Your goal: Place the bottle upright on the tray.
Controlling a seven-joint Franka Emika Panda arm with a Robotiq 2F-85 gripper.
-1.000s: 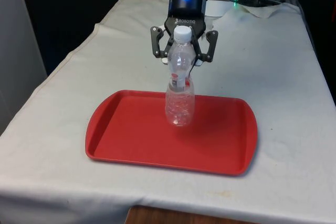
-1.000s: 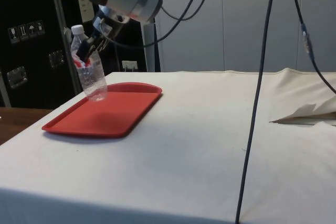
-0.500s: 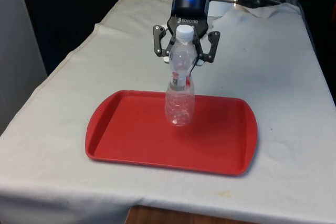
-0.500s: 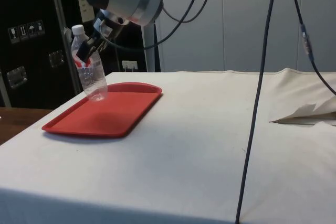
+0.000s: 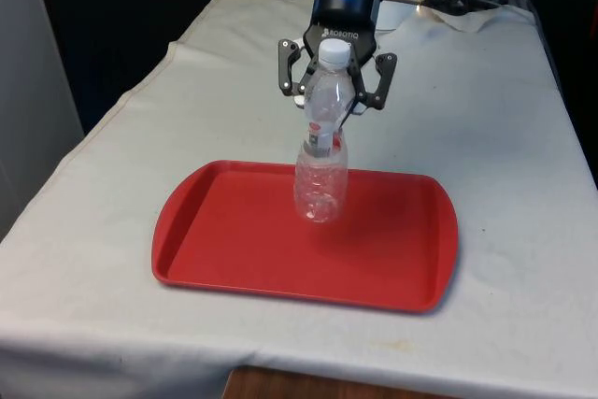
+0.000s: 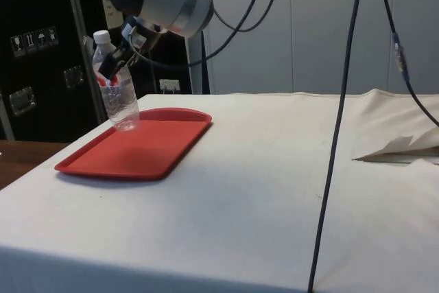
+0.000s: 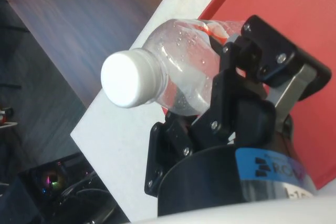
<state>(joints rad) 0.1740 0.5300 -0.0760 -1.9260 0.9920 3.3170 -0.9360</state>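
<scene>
Since the earlier frames the black gripper (image 5: pixel 337 92) has barely moved, with the clear plastic bottle (image 5: pixel 321 161) held in it over the red tray (image 5: pixel 234 249). The bottle hangs above the tray floor, a little toward the tray's near edge and about midway between the tray's left and right ends in the front view. It has a white cap (image 5: pixel 333 51), a red band at its middle, and droplets inside. In the side view the bottle (image 6: pixel 116 90) leans clearly, its cap tipped to the left, its base clear of the tray (image 6: pixel 144 152). The gripper's two fingers are closed on the bottle, holding it. In the side view the gripper (image 6: pixel 121 56) sits to the right of the bottle, a finger overlapping it. The wrist view looks down along the fingers at the cap (image 7: pixel 127 79) and the bottle's shoulder, with the tray's red surface (image 7: pixel 294 3) beyond. The tray lies flat on the white cloth (image 5: pixel 505 119) at the near end of the table.
</scene>
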